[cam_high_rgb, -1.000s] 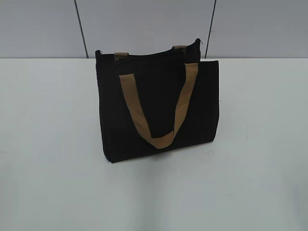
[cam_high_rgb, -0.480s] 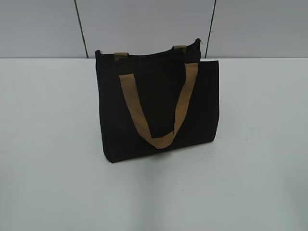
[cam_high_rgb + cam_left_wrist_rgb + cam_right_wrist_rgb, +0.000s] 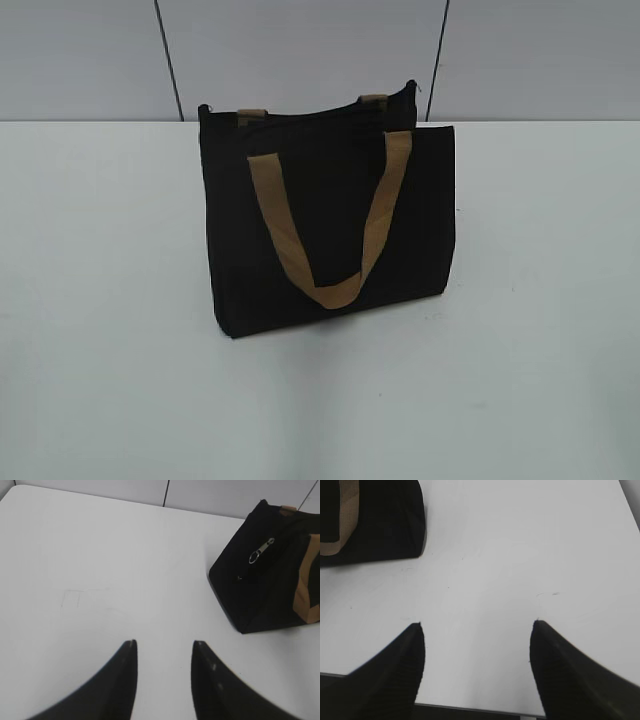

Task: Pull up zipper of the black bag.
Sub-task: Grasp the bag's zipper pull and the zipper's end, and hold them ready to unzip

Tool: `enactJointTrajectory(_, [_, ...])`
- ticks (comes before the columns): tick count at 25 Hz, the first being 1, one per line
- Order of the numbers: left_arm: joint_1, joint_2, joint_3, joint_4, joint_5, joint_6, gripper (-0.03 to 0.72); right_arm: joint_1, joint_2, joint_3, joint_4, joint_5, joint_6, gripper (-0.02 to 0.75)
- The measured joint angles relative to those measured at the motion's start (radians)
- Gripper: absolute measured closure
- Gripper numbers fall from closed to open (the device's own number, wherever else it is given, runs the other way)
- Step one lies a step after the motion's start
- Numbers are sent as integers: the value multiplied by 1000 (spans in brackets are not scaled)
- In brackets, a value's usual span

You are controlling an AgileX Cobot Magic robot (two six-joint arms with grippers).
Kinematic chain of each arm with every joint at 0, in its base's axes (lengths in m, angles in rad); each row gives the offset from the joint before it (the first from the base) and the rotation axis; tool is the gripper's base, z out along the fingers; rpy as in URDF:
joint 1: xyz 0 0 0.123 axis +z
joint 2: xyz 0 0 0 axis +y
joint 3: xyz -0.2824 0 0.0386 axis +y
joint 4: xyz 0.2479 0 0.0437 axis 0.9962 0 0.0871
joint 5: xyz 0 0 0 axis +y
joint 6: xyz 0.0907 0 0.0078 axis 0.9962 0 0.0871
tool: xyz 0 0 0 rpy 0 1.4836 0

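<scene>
Standing upright near the middle of the white tabletop [image 3: 110, 350], the black bag [image 3: 330, 220] faces the exterior camera broadside, one tan strap [image 3: 330, 225] drooping down its front in a U and the other just poking up behind the top edge. Makes sense for a zip job: upright means the top edge stays exposed and reachable from either end.

Zipper [image 3: 261, 550] only really readable from the left wrist view: small silvery pull with a ring, dangling at the bag's near end panel, close to the top corner. Looks parked at the start of the run, so probably nothing zipped yet. Can't confirm how far the zip line is closed; too dark along the top.

Left gripper [image 3: 162, 647] hovering over bare tabletop, well apart from the bag, jaws spread with clear white showing between them, holding nothing. Right gripper [image 3: 477, 627] same deal on the other side, jaws parted even wider, empty, bag corner just in the upper left of its view.

Guessing a split of roles: left side nearest the pull, so likely the one to pinch it; right side placed to brace the bag's far end so the fabric doesn't just slide along. Soft fabric, tiny pull, so expect a fiddly pinch.
</scene>
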Motion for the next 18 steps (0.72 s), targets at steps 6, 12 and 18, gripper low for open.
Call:
enactJointTrajectory(6, [0, 0, 0, 0, 0, 0, 411, 0, 0, 0, 0, 0, -1, 229])
enactJointTrajectory(12, [0, 0, 0, -12, 0, 0, 411, 0, 0, 0, 0, 0, 0, 229])
enactJointTrajectory(18, [0, 0, 0, -14, -1, 0, 381, 0, 0, 0, 0, -1, 0, 229])
